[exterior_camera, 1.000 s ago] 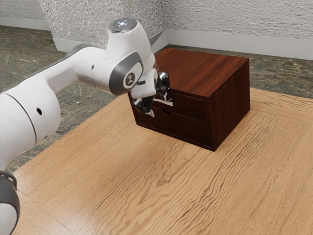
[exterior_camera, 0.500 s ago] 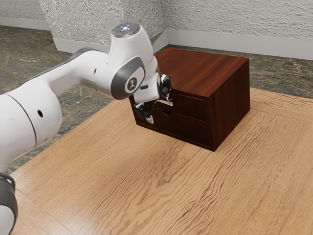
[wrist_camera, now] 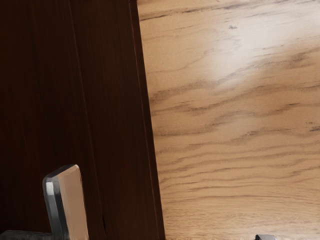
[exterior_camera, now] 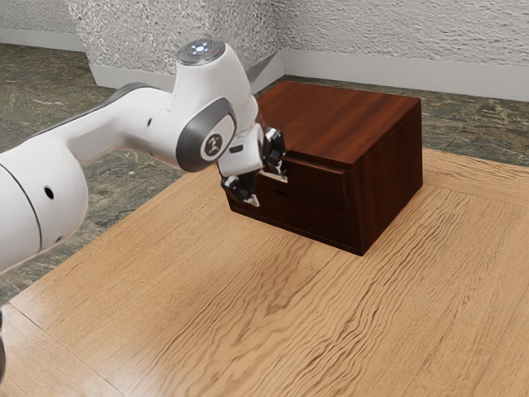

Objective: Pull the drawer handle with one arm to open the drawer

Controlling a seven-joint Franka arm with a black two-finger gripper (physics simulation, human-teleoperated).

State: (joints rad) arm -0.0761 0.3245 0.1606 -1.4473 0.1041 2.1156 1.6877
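A dark red-brown cabinet (exterior_camera: 347,116) with two drawers stands on the wooden table (exterior_camera: 289,314). The upper drawer (exterior_camera: 318,180) juts a little out of the cabinet front. Its silver handle (exterior_camera: 281,175) lies between the black fingers of my gripper (exterior_camera: 263,169), which stand wide apart, one above the bar and one below, so the gripper is open. The lower drawer (exterior_camera: 306,213) sits flush. In the wrist view the handle (wrist_camera: 65,200) is a pale metal bar close to the hand, in front of the dark drawer front (wrist_camera: 75,100).
Tabletop (wrist_camera: 235,125) stretches out in front of the cabinet and to the exterior view's right. A grey stone floor (exterior_camera: 50,83) and a rough white wall (exterior_camera: 165,33) lie behind. My white arm (exterior_camera: 124,141) comes in from the exterior view's left.
My hand has shifted slightly toward the exterior view's left at the handle. The upper drawer front has come out a little from the cabinet.
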